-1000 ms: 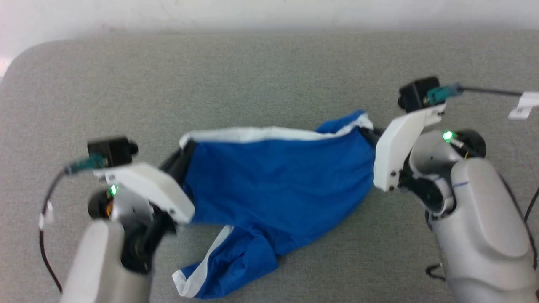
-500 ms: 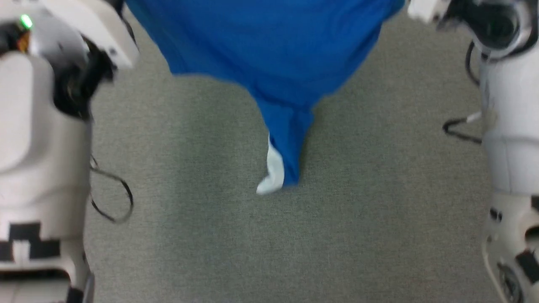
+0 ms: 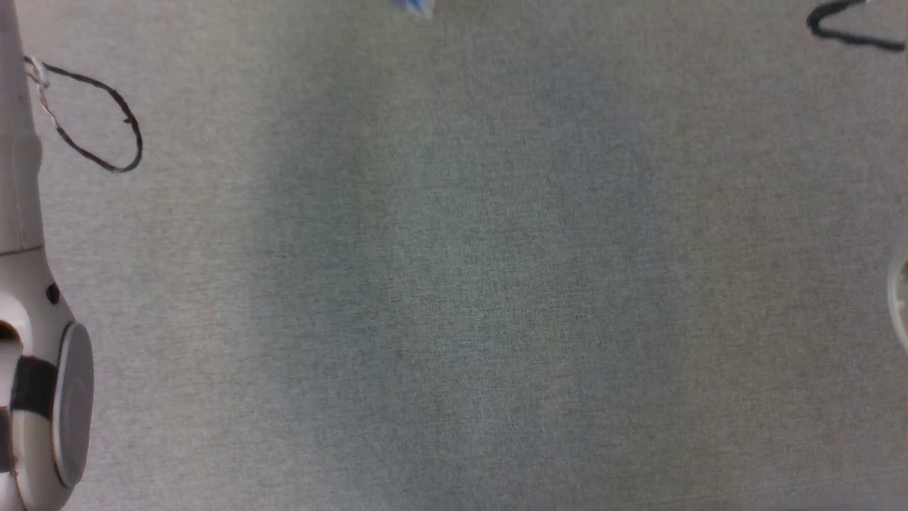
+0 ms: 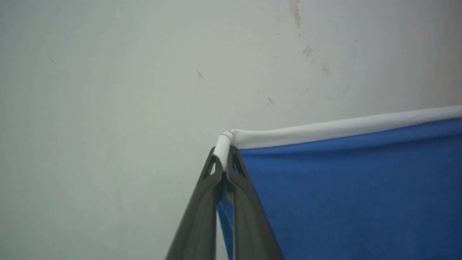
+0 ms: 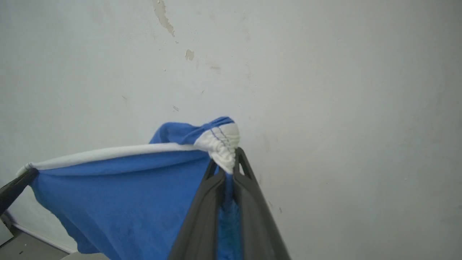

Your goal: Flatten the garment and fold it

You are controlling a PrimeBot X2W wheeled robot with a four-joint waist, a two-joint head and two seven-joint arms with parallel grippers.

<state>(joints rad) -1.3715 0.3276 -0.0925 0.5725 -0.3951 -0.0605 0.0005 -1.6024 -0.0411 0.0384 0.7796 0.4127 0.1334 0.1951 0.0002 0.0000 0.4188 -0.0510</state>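
Left hand (image 4: 224, 169) pinched tight on white-trimmed corner of garment (image 4: 343, 187). Right hand (image 5: 228, 169) clamped on bunched opposite corner. Blue fabric hung stretched between both hands, scuffed pale wall (image 4: 108, 72) behind.

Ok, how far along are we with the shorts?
Done: two corners are gripped, the left hand and the right hand each shut on the white edge of the shorts. In hand: the shorts hang stretched between them, up before a wall. Left: laying them flat on the grey surface, then every fold; none shows yet.
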